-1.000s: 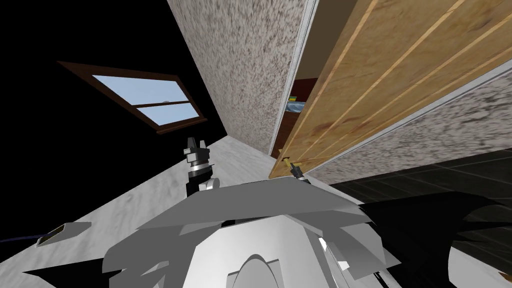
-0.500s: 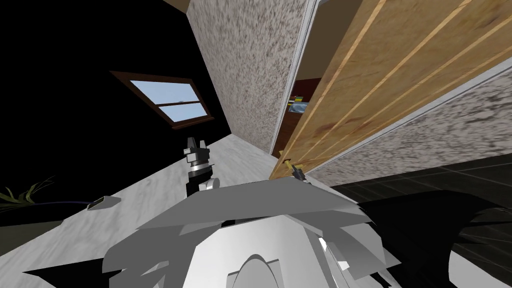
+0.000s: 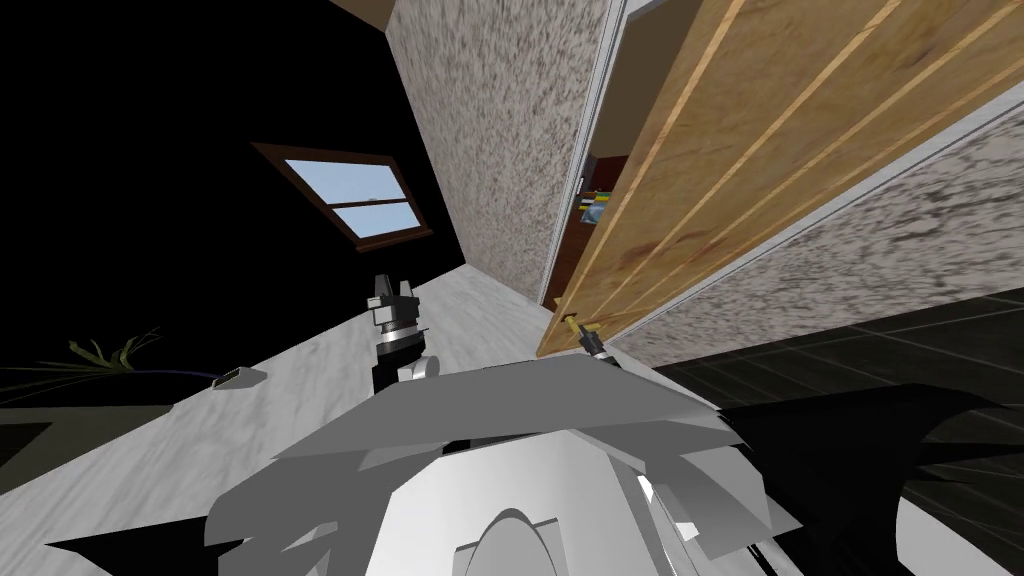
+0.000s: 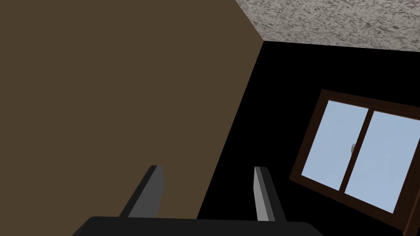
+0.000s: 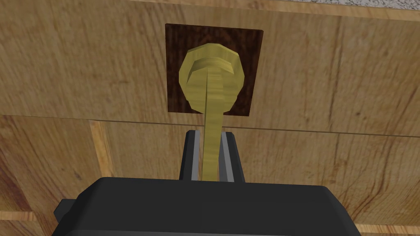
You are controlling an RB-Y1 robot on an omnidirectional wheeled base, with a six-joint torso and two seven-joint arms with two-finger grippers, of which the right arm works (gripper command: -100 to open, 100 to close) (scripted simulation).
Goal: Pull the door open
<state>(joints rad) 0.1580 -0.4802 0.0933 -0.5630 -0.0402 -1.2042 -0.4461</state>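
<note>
So, right gripper (image 5: 210,135) clamped on the handle (image 5: 211,76)
Door (image 5: 82,73) looks stiff and probably heavy, so the lever's the best place to hold. Left gripper (image 4: 208,169) idle, fingers apart.

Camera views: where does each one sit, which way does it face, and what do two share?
Head view: on the head, looking steeply down at the wooden door; left hand and right hand show.
Left wrist view: on the left hand, facing away from the door; open fingers show.
Right wrist view: on the right hand, facing the door; fingers shut on the yellow handle.
Shared: head and right wrist views show door and handle.
</note>
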